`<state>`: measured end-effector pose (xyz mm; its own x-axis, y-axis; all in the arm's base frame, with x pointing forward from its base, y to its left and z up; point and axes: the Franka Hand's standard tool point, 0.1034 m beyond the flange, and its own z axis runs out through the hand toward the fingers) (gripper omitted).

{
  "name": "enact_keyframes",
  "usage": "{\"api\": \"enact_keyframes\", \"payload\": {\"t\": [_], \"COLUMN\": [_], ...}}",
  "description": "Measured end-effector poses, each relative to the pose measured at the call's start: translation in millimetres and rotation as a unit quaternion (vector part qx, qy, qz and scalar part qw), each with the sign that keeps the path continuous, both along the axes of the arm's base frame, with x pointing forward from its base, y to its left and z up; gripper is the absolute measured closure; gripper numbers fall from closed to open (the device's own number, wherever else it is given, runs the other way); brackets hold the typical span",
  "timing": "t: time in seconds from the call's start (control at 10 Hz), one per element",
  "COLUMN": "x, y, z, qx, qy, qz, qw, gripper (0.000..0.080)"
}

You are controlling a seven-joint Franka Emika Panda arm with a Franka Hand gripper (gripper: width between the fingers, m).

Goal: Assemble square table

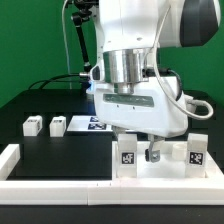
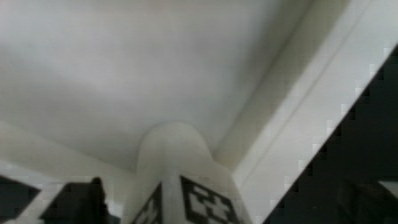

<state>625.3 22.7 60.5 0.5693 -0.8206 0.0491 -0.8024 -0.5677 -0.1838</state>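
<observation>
Item one, the exterior view's left: the long white rail [image 1: 8, 160] is running along the edge of the black worktop [image 1: 60, 150]. Two loose legs [image 1: 30, 126] [image 1: 57, 126] are lying side by side, well apart from the work. Just beyond them the marker board [image 1: 85, 123] is lying flat.

Item two, centre: the tabletop [image 1: 170, 168] is lying near the front rail. In the wrist view it is filling most of the frame as a broad white surface [image 2: 125, 70]. A tagged leg [image 1: 127, 154] is standing upright on it, and the pincer [image 1: 140, 152] is hanging directly over that leg. The wrist view is showing the same leg [image 2: 169, 160] rising between the fingers, and one dark finger [image 2: 80, 203] is showing a gap to it. On that evidence the pincer is judged released and gripping nothing, though blur makes this less than certain.

Item three, the exterior view's right: a second tagged leg [image 1: 195, 152] is standing upright on the tabletop, near the pincer but clear of it.

Governing relation: the enclosed leg's long axis is running vertically, in line with the pincer's approach. A straight lift along that axis is therefore likely to clear it without knocking it. The remaining loose legs are lying towards the exterior view's left, so the single arm is facing a long traverse that way. Whether the enclosed leg is fully seated cannot be determined.
</observation>
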Motion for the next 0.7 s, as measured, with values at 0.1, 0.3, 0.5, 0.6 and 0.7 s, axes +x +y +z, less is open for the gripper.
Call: {"api": "enact_keyframes", "payload": {"t": [0.1,0.3,0.5,0.6,0.7], "x": [-0.2,0.1,0.6,0.5,-0.1], "y": [-0.2,-2.1,0.5,-2.8,-9.4], "z": [-0.3,0.9,1.6,0.4,-2.3], "qx": [-0.006,-0.031,-0.069,-0.080,-0.086], "qy": [-0.001,-0.006,-0.007,-0.007,-0.006], "qz": [0.029,0.137,0.274,0.325,0.357], "qw": [1.000,0.990,0.959,0.942,0.930], "gripper": [0.0150,0.0150,0.0150,0.0150,0.0150]}}
